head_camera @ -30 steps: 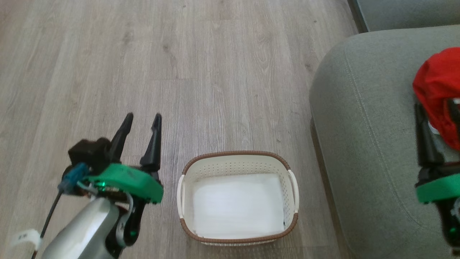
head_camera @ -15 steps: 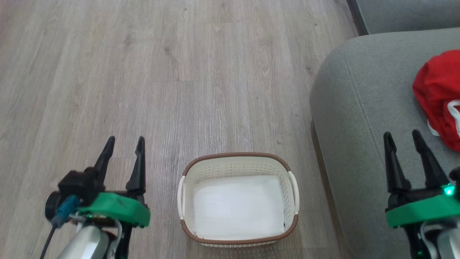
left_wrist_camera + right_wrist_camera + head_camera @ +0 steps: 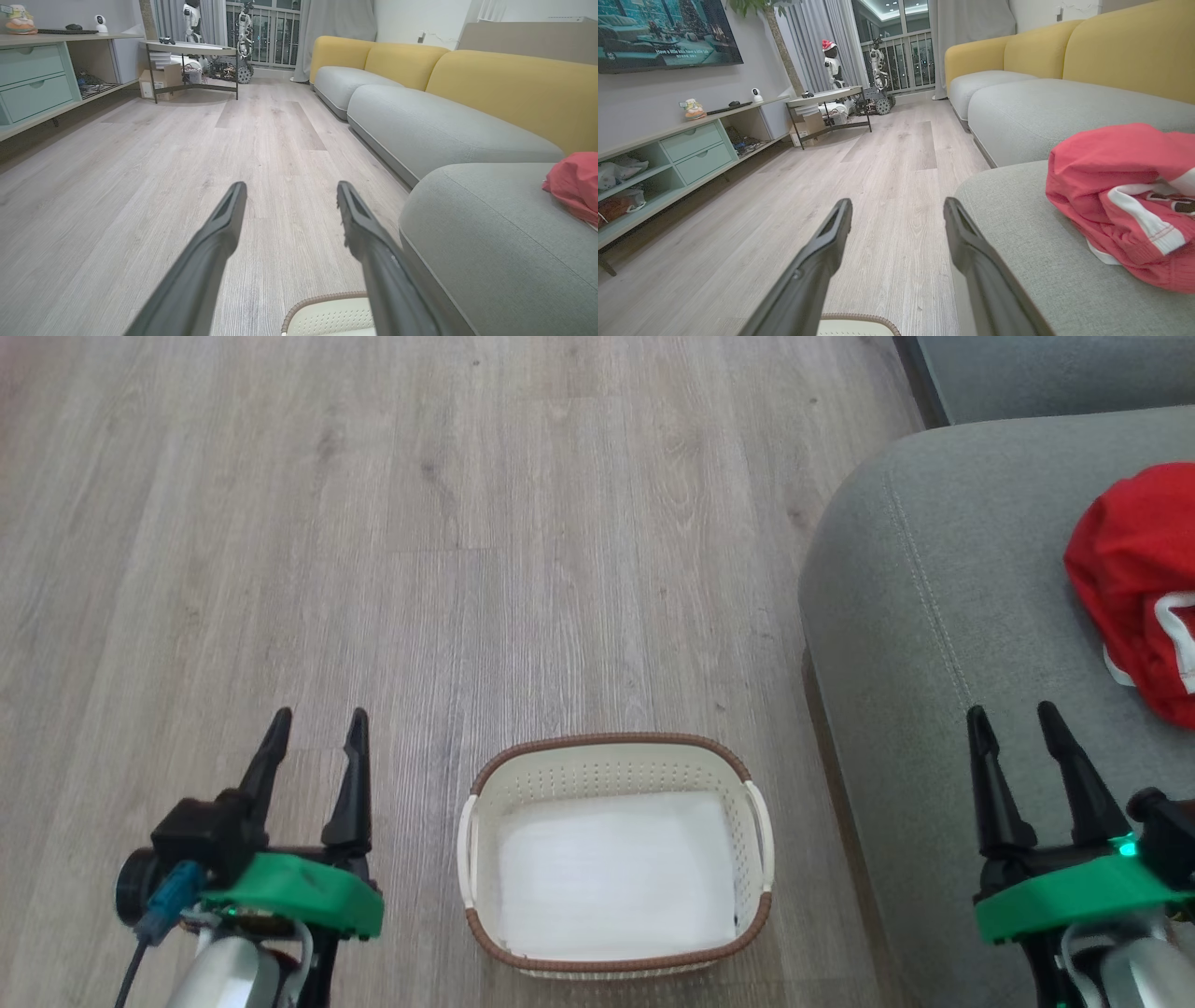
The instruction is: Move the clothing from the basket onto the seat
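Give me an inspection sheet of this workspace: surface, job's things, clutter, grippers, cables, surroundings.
Surface: wood-look floor; the basket stands on it.
Job's things: red clothing lies bunched on the seat; basket holds no clothing.
Clutter: cardboard box under a far table.
Grippers: left gripper and right gripper open, holding nothing.
Cables: blue-plugged cable at the left wrist.
Surroundings: yellow sofa backs, shelf unit, wall screen.

Left hand [image 3: 318, 717], right hand [image 3: 1011, 711] both empty, fingers parted, pointing forward, held low either side
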